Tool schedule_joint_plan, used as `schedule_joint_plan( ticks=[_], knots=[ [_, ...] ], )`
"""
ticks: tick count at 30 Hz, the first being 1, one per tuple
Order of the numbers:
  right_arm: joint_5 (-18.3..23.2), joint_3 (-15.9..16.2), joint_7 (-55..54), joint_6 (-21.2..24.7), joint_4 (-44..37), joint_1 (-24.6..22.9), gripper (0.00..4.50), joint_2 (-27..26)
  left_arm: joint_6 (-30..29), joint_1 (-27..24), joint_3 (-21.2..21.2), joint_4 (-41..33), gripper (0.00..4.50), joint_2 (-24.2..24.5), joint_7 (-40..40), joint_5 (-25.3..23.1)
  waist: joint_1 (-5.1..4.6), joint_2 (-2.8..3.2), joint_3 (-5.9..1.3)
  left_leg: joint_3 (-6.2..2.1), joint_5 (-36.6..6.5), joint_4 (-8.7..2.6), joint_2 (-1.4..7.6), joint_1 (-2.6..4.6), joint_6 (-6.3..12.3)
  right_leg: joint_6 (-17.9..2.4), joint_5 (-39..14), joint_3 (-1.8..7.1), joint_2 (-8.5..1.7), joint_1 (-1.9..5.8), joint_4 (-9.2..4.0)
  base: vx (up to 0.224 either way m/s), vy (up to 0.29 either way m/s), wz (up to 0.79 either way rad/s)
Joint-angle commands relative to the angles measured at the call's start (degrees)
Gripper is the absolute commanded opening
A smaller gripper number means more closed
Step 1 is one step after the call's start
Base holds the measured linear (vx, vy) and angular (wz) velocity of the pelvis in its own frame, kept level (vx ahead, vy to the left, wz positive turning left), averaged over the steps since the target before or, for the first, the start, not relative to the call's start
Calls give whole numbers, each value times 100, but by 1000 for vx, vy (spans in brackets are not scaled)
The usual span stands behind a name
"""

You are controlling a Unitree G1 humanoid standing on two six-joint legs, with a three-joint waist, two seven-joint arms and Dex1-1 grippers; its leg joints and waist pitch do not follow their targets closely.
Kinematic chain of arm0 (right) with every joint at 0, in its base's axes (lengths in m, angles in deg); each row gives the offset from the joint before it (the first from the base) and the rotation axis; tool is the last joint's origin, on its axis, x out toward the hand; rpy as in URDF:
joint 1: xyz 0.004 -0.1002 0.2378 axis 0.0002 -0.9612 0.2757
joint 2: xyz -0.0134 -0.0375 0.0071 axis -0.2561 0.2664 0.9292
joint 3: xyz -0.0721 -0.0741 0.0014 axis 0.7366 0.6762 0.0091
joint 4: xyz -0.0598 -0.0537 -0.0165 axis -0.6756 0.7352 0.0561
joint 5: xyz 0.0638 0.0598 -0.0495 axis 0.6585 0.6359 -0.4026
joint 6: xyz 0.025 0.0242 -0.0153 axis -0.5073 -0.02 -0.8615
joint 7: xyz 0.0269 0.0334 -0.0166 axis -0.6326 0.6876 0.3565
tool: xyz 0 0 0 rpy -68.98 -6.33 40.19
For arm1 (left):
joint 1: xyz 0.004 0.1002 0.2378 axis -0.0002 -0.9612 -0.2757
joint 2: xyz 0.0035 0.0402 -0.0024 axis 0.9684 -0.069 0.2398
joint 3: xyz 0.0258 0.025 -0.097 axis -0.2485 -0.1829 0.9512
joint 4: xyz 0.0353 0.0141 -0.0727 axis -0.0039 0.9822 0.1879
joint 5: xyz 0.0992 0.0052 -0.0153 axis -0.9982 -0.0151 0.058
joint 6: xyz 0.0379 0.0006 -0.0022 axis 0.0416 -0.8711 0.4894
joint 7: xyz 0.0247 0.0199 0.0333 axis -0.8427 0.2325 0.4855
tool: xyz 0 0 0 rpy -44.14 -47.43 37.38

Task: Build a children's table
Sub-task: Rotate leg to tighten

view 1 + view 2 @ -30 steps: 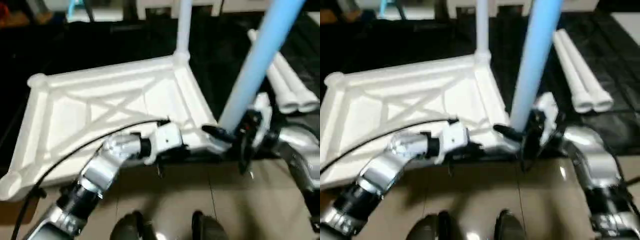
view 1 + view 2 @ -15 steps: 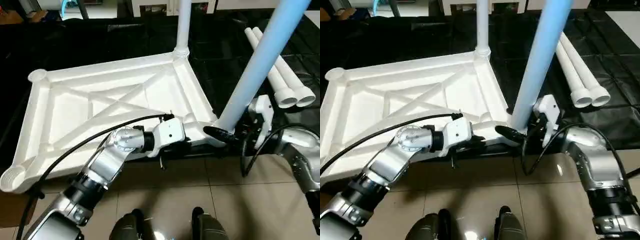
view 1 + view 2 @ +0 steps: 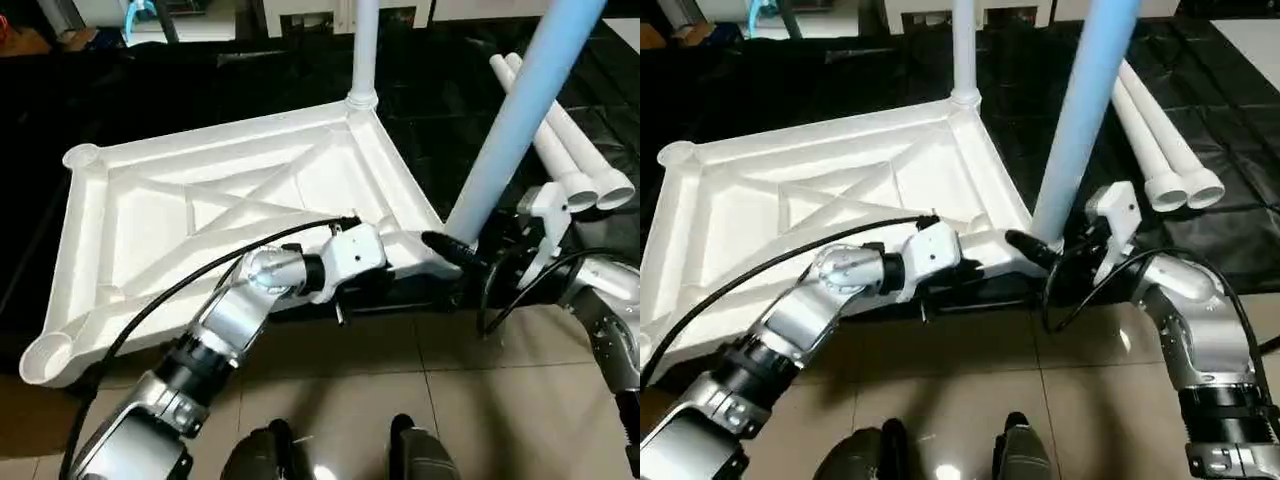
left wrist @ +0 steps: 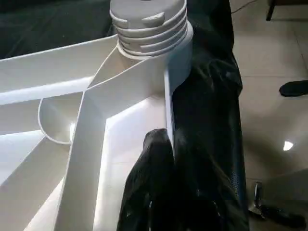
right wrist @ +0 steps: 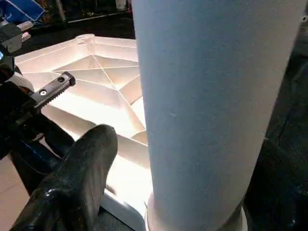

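Left gripper (image 3: 375,272) fingers clenched on upturned white ribbed plastic tabletop's (image 3: 150,215) near rim; right gripper (image 3: 1060,262) fingers grasping upright white tube leg (image 3: 1080,110).

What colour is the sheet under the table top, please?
Black; the sheet shows best in the right eye view.

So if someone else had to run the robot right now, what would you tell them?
Left gripper: fingers pinched shut on the near rim of the table top, which lies underside up.
Right gripper: fingers around the near-right leg, low down at its corner socket.
Done: far-right leg stands in its socket; the near-right one is upright in its socket.
Left: two spare legs lie on the dark mat; both left corner sockets are empty.
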Motion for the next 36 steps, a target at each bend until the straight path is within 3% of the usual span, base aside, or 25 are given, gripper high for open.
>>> schedule_joint_plan(
  ticks=[1,4,7,9,12,13,15,17,18,19,20,21,22,23,24,25,26,27,28,29,31,32,34,35,36],
  knots=[
    [23,65,52,-14,-296,-99,375,-81,354,198,426,-81,0,-144,252,291,9,-196,-565,-85,-2238,-356,130,173,541,-701,-2684,-15,-61,294,-471,0,0,0],
    [1,68,9,-17,-325,-94,375,-125,481,188,402,-107,0,-120,182,287,21,-180,-565,-93,-2317,-368,140,187,534,-718,-2731,-24,-70,316,-456,0,0,0],
    [-12,70,-14,-12,-346,-99,375,-140,479,175,399,-106,0,-111,190,255,-6,-163,-522,-106,-3050,-385,111,366,353,-450,-3701,-109,-16,336,-538,0,0,0],
    [-19,65,-30,-6,-368,-109,375,-142,496,174,413,-68,0,-107,190,255,-30,-162,-504,-88,-3237,-361,77,471,389,-402,-3916,-182,46,346,-610,0,0,0],
    [-26,61,-19,-7,-357,-97,375,-133,494,168,419,-67,0,-88,160,262,-126,-46,-429,-153,-3949,-394,138,686,379,-265,-3763,-525,117,411,-729,0,0,0],
    [-29,60,-16,-5,-354,-91,375,-130,500,168,421,-64,0,-84,154,263,-155,-34,-413,-165,-4144,-417,162,706,348,-227,-3664,-589,142,421,-733,0,0,0],
    [-42,58,-5,-12,-328,-71,375,-123,509,167,418,-57,0,-76,139,265,-190,20,-404,-216,-4688,-520,251,736,206,-136,-3362,-709,153,515,-643,32,11,-6],
    [-57,55,6,-19,-312,-53,375,-124,503,170,421,-55,0,-75,127,273,-194,50,-356,-202,-5431,-811,434,699,31,-278,-2698,-686,179,628,-187,26,-8,-1],
    [-58,55,6,-19,-310,-50,375,-124,499,170,422,-57,0,-74,124,276,-216,-22,-344,-117,-5447,-773,373,814,-4,-380,-2762,-638,187,540,-217,68,-50,6],
    [-70,54,10,-18,-302,-37,375,-131,491,173,425,-59,0,-73,117,282,-237,-75,-340,-61,-5253,-621,247,924,2,-365,-3168,-656,191,447,-440,68,-50,6],
    [-76,53,12,-18,-299,-31,375,-135,493,174,426,-57,0,-73,117,282,-247,-186,-371,18,-4124,-141,-73,1013,111,-102,-4395,-637,-10,369,-842,57,-61,0],
    [-82,55,14,-19,-297,-27,375,-137,514,178,424,-45,0,-73,121,278,-122,-206,-402,1,-2636,-74,-145,554,370,55,-5066,-353,-311,816,-829,109,-20,-14],
    [-85,57,15,-20,-296,-25,375,-139,530,180,422,-36,0,-72,124,275,-82,-229,-425,-47,-2069,-88,-135,299,473,66,-5205,-262,-354,1014,-748,109,-20,-14],
    [-88,60,18,-23,-294,-24,375,-138,532,182,423,-30,0,-74,127,276,2,-177,-477,-81,-1508,-105,-108,212,599,-91,-5147,-193,-369,1057,-722,146,-8,-15],
    [-93,62,20,-30,-291,-25,375,-136,534,183,422,-25,0,-74,131,274,-5,-174,-487,-116,-1382,-143,-103,161,662,-248,-4835,-210,-304,1095,-669,119,-15,-9],
    [-97,64,23,-34,-287,-24,375,-134,529,182,425,-23,0,-76,135,275,-31,-113,-526,-154,-1224,-236,-69,169,748,-578,-3992,-291,-145,1113,-572,119,-15,-9],
    [-102,66,27,-38,-281,-19,375,-133,533,183,427,-16,0,-74,141,268,-74,-79,-580,-172,-1191,-287,-18,297,865,-973,-3094,-328,-15,1047,-466,129,5,-3],
    [-105,67,30,-41,-277,-16,375,-131,538,183,428,-11,0,-73,145,263,-101,-52,-610,-177,-1214,-306,15,389,939,-1184,-2675,-338,33,997,-407,170,1,7],
    [-107,68,33,-40,-273,-13,375,-131,542,180,431,-9,0,-72,146,263,-150,-21,-635,-186,-1392,-329,96,566,1116,-1604,-2003,-332,77,897,-299,170,1,7],
    [-110,68,39,-41,-267,-8,375,-131,545,177,432,-8,0,-69,151,260,-214,-69,-639,-164,-1638,-330,92,643,1271,-1873,-1723,-304,92,876,-249,195,1,16],
    [-111,68,42,-42,-263,-6,375,-132,545,175,434,-10,0,-68,153,258,-187,-117,-672,-64,-1523,-267,-27,618,1508,-2168,-1382,-115,82,972,-209,190,12,21],
    [-87,63,74,-71,-266,-2,375,-149,532,159,443,-32,0,-69,148,254,-156,-115,-741,-59,-982,-177,-143,446,1721,-2197,-970,-30,98,1182,-142,185,19,13],
    [-96,83,32,19,-274,5,375,-149,527,149,448,-42,0,-67,146,245,-133,-78,-839,-133,-94,-35,-263,327,2136,-1984,-155,12,173,1308,-13,182,22,11],
    [-95,83,32,22,-274,6,375,-151,527,149,448,-41,0,-66,146,244,-181,0,-888,-267,704,-4,-203,583,2521,-1752,512,-97,334,1082,189,217,10,20],
    [-120,95,22,-14,-275,20,375,-163,530,146,453,-38,0,-56,145,239,-399,49,-891,-696,1824,124,81,1204,3066,-1171,392,-288,462,441,515,201,-29,13]
  ],
)
